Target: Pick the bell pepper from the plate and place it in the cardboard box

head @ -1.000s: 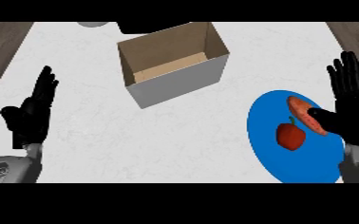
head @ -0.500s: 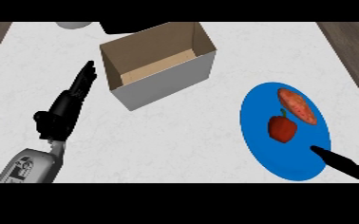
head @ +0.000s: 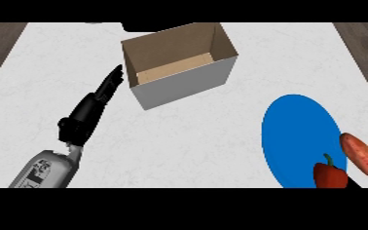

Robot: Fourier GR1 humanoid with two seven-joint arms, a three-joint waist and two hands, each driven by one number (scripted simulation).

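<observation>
The left hand [head: 93, 108], earlier upright well left of the cardboard box [head: 179, 66], now lies stretched toward the box, straight fingers [head: 114, 78] just beside its left wall. The right hand, formerly by the blue plate [head: 295, 136], is now barely in view.

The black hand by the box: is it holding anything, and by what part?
Nothing. The left hand lies with straight fingers beside the box, holding nothing. The pepper is held by the right hand at the plate's edge.
</observation>
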